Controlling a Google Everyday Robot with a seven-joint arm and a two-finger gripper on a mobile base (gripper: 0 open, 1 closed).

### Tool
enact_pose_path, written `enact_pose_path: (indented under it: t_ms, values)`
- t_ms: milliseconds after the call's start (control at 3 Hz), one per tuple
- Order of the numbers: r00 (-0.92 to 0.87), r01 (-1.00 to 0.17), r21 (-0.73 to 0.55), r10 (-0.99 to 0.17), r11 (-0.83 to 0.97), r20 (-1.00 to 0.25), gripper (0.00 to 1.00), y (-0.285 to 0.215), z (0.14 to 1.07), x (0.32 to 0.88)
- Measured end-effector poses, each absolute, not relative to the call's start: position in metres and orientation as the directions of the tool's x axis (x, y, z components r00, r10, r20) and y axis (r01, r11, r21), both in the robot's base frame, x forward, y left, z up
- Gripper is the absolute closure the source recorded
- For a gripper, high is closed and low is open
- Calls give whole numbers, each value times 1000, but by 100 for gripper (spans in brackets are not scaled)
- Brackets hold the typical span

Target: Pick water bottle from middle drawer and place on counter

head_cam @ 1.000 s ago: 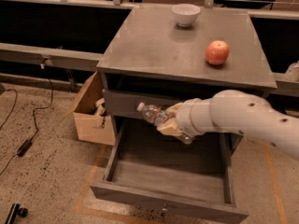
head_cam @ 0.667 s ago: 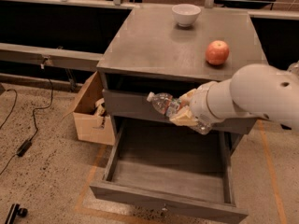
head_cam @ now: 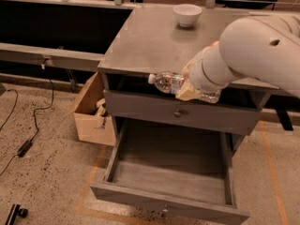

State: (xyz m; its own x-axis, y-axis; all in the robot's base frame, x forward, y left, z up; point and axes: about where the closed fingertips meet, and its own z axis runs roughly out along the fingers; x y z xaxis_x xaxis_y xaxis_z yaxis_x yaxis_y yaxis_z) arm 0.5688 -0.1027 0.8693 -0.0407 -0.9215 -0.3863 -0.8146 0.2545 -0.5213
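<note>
The water bottle point(head_cam: 169, 82), clear with a pale cap pointing left, lies sideways in my gripper point(head_cam: 187, 89). The gripper is shut on it and holds it in the air at the level of the counter's point(head_cam: 145, 46) front edge, in front of the gap under the top. My white arm point(head_cam: 253, 50) reaches in from the right and hides the bottle's middle. The middle drawer point(head_cam: 173, 172) is pulled open below and is empty. The drawer above it point(head_cam: 180, 114), with a dark knob, is shut.
A white bowl point(head_cam: 187, 14) stands at the back of the counter. An open cardboard box point(head_cam: 93, 111) sits on the floor left of the cabinet. A black cable point(head_cam: 28, 125) runs across the floor at the left.
The gripper has lifted the bottle from in front of the upper drawer up to the counter's edge height and a little to the right. The arm now covers the apple.
</note>
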Motion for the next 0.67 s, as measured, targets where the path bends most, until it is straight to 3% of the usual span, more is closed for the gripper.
enact_pose_path:
  t_ms: [667]
  values:
    - [62,-701,-701,-968,131,-243,100,-93,900,639]
